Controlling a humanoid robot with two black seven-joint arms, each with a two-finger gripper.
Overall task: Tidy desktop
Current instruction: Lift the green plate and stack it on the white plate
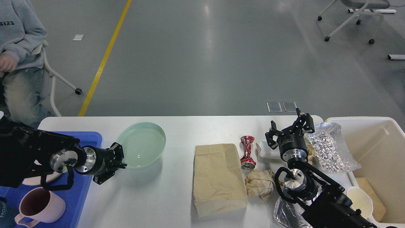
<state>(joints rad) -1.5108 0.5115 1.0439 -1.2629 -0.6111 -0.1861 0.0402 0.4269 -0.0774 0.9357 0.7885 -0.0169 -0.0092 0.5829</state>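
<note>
A smooth white desktop [177, 196] with rounded corners fills the lower view. On its left edge sits a blue plastic tray [80, 193] holding a matte pink mug [39, 207]. Beside the tray, a pale green glossy round plate [142, 144] is pinched at its near-left rim by the left gripper [121, 158], jaws closed on it. Toward the right lie a flat creased brown paper bag [218, 177], a crushed red can [247, 152] and a crumpled paper ball [260, 185]. The right gripper [289, 128] hovers with jaws spread, empty, near crinkled silver foil [330, 148]. A cream plastic bin [379, 145] stands at the right edge.
</note>
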